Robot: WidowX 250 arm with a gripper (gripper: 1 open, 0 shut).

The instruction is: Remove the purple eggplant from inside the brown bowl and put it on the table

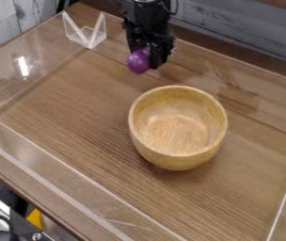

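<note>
The purple eggplant [136,62] hangs just above the table [71,113], held between the black fingers of my gripper [142,64], which is shut on it and points straight down. Only the eggplant's rounded lower end shows below the fingers. The brown bowl [179,126] stands empty to the right and nearer the camera, apart from the gripper.
Clear acrylic walls [20,66] run around the table's edges. A clear angled acrylic piece [83,28] stands at the back left, close to the gripper. Open wood surface lies left of and in front of the bowl.
</note>
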